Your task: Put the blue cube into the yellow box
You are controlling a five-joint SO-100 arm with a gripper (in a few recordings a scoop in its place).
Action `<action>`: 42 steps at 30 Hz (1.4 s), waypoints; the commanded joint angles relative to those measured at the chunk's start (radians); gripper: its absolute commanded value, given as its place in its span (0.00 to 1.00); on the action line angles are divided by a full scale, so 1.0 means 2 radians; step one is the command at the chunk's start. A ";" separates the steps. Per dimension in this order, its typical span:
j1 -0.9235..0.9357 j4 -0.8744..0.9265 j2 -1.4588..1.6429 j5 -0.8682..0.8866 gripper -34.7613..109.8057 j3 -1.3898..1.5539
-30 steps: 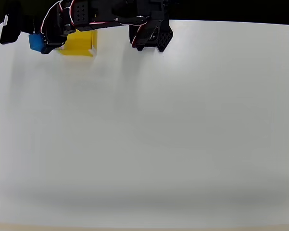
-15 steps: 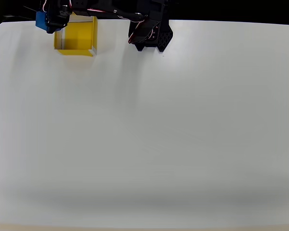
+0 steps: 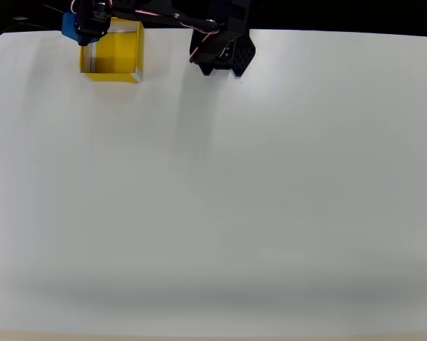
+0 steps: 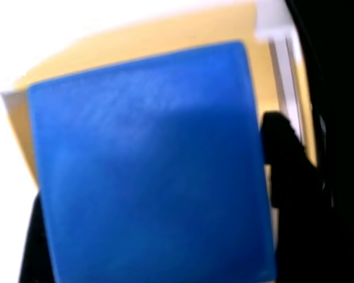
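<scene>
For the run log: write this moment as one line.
gripper: shut on small matte bright-blue cube | cube: above top-left corner of open-top square yellow box, overhead view | release: not yet

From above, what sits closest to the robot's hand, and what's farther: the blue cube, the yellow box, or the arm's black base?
1. Blue cube: held in the hand, top left corner.
2. Yellow box: just right of and below the hand.
3. Black base: farthest, to the right along the table's top edge.

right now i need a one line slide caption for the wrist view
Close-up from the wrist: the gripper holds the blue cube just above the yellow box.
</scene>
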 commanded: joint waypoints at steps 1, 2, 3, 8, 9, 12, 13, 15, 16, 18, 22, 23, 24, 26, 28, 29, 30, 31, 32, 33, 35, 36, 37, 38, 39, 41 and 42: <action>0.015 0.005 0.077 -0.002 0.32 0.013; 0.015 0.005 0.084 -0.002 0.32 0.024; 0.015 0.005 0.090 0.001 0.32 0.032; 0.015 0.004 0.111 -0.002 0.32 0.072; 0.015 -0.002 0.114 -0.004 0.32 0.081; 0.014 -0.035 0.118 -0.005 0.32 0.117; 0.013 -0.047 0.117 -0.005 0.32 0.127; 0.013 -0.066 0.111 -0.010 0.32 0.140; 0.012 -0.079 0.107 -0.010 0.32 0.146; 0.012 -0.107 0.096 -0.010 0.32 0.159; 0.013 -0.154 0.071 -0.008 0.34 0.175; 0.013 -0.166 0.066 -0.005 0.36 0.178; 0.013 -0.175 0.061 -0.003 0.37 0.182; 0.013 -0.189 0.053 0.000 0.38 0.187; 0.013 -0.199 0.051 0.002 0.39 0.194; 0.013 -0.199 0.051 0.002 0.39 0.196; 0.013 -0.199 0.052 0.003 0.39 0.199; 0.013 -0.195 0.055 0.004 0.40 0.199; 0.013 -0.187 0.059 0.004 0.40 0.200; 0.013 -0.180 0.064 0.005 0.40 0.202; 0.013 -0.176 0.073 0.011 0.42 0.208; 0.013 -0.173 0.078 0.014 0.43 0.210; 0.013 -0.169 0.084 0.015 0.44 0.213; 0.013 -0.165 0.087 0.018 0.45 0.214; 0.014 -0.159 0.091 0.021 0.46 0.214; 0.014 -0.148 0.098 0.028 0.47 0.213; 0.014 -0.143 0.100 0.030 0.47 0.213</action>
